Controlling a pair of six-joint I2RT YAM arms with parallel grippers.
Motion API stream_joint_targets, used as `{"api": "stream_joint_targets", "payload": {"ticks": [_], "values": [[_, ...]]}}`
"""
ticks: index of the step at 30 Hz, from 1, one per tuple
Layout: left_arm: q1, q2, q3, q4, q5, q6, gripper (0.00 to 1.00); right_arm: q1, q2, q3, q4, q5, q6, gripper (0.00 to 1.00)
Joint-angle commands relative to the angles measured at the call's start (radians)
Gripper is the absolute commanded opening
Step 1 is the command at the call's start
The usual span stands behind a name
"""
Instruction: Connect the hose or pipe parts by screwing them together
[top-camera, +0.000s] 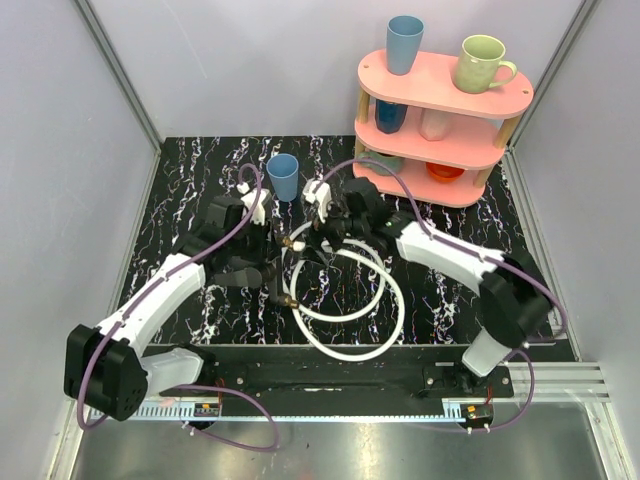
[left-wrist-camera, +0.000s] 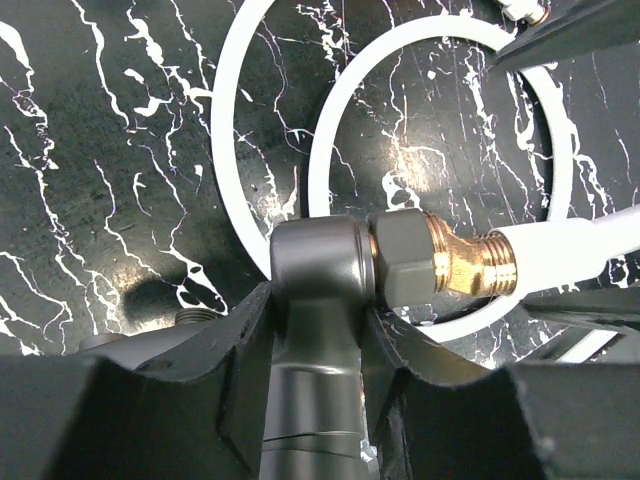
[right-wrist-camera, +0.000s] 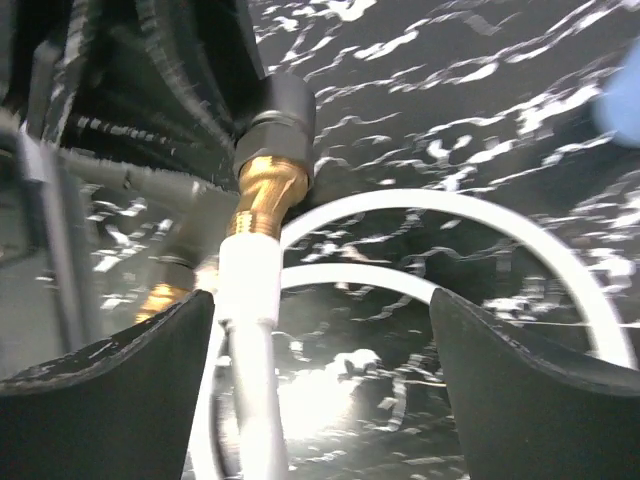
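In the left wrist view my left gripper (left-wrist-camera: 315, 312) is shut on a grey metal fitting (left-wrist-camera: 318, 262). A grey nut with a brass end (left-wrist-camera: 440, 265) sits against its side, and a white hose (left-wrist-camera: 575, 248) runs off to the right. My right gripper (right-wrist-camera: 320, 325) stands open. The same white hose (right-wrist-camera: 245, 340) passes between its fingers close to the left one, below the brass end (right-wrist-camera: 265, 195). From above, both grippers (top-camera: 268, 262) (top-camera: 318, 238) meet at mid-table over the white hose loops (top-camera: 352, 305). A second brass end (top-camera: 290, 298) lies by the loops.
A blue cup (top-camera: 283, 177) stands just behind the grippers. At the back right a pink three-tier shelf (top-camera: 445, 85) holds a blue cup (top-camera: 404, 44), a green mug (top-camera: 483, 63) and other items. Purple cables (top-camera: 240, 225) run along both arms.
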Motion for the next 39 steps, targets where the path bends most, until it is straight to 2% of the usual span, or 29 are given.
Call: {"api": "stream_joint_targets", "payload": {"ticks": [1, 3, 4, 6, 10, 17, 20, 24, 25, 27, 29, 31, 34, 36, 39], "values": [[0.018, 0.022, 0.107, 0.095, 0.108, -0.030, 0.00, 0.088, -0.185, -0.171, 0.208, 0.279, -0.465, 0.98], [0.021, 0.039, 0.118, 0.078, 0.124, -0.030, 0.00, 0.161, -0.245, -0.248, 0.288, 0.380, -0.601, 0.98], [0.026, 0.050, 0.121, 0.076, 0.142, -0.031, 0.00, 0.180, -0.261, -0.318, 0.375, 0.405, -0.660, 0.98], [0.030, 0.061, 0.126, 0.070, 0.161, -0.033, 0.00, 0.220, -0.288, -0.380, 0.437, 0.452, -0.795, 0.97], [0.038, 0.087, 0.135, 0.059, 0.219, -0.031, 0.00, 0.272, -0.255, -0.391, 0.474, 0.564, -0.960, 0.92], [0.038, 0.122, 0.153, 0.025, 0.250, -0.025, 0.00, 0.346, -0.150, -0.376, 0.503, 0.721, -1.151, 0.85], [0.040, 0.136, 0.161, 0.018, 0.265, -0.024, 0.00, 0.372, -0.114, -0.370, 0.540, 0.758, -1.205, 0.78], [0.041, 0.141, 0.163, 0.013, 0.277, -0.022, 0.00, 0.393, -0.078, -0.359, 0.578, 0.790, -1.245, 0.30], [0.040, 0.139, 0.161, 0.012, 0.279, -0.021, 0.00, 0.395, -0.065, -0.353, 0.570, 0.797, -1.240, 0.13], [0.043, 0.136, 0.163, 0.013, 0.280, -0.022, 0.00, 0.396, -0.054, -0.333, 0.560, 0.820, -1.223, 0.01], [0.043, 0.130, 0.160, 0.021, 0.280, -0.022, 0.00, 0.396, -0.040, -0.313, 0.538, 0.843, -1.156, 0.00], [0.043, 0.107, 0.144, 0.050, 0.271, -0.031, 0.00, 0.396, -0.019, -0.249, 0.430, 0.842, -1.047, 0.00], [0.043, 0.059, 0.115, 0.100, 0.233, -0.042, 0.00, 0.372, 0.008, -0.163, 0.307, 0.747, -0.836, 0.00], [0.038, 0.018, 0.095, 0.133, 0.198, -0.044, 0.00, 0.347, 0.026, -0.108, 0.253, 0.626, -0.680, 0.00], [0.033, -0.043, 0.054, 0.194, 0.135, -0.045, 0.00, 0.304, 0.046, -0.046, 0.216, 0.489, -0.506, 0.00]]}}
